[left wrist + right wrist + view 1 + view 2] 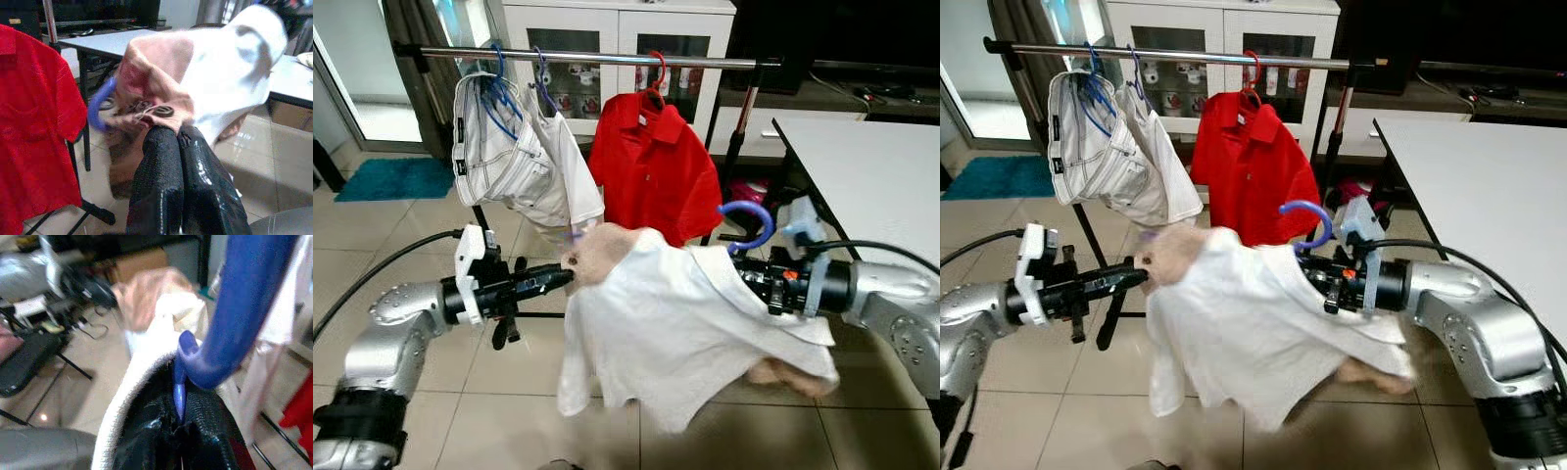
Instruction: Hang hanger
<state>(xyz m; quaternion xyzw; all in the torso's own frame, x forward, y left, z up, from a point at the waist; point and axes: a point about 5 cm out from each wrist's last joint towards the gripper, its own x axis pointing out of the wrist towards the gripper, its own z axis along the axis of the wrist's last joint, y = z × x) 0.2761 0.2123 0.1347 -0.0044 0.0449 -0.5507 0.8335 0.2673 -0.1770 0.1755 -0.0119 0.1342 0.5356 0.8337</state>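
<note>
A: Hanger (pixel 751 223) first: where is it?
B: Its blue hook sticks up out of a white shirt (pixel 690 328) draped over it, near the middle of the scene and low. The rail (pixel 607 57) it must catch runs left to right, farther off and higher.
A: So the coming move turns on that gap?
B: I think so. The hook has to rise and go away from the robot, toward the bare stretch of rail to the right of the red shirt (pixel 651 166). The white trousers (pixel 509 157) hang at the rail's left end. The hanger's long axis lies roughly left to right, in line with the rail.
A: Which arm is nearer the hook?
B: The right gripper (pixel 759 269); its fingers are pressed onto the hanger just under the hook. The left gripper (pixel 566 274) pinches the shirt's upper-left end, fingers squeezed together.
A: What do the wrist cameras add?
B: The right wrist view shows the blue stem seated between the fingers. The left wrist view shows a pinkish fold of cloth in its grip.
</note>
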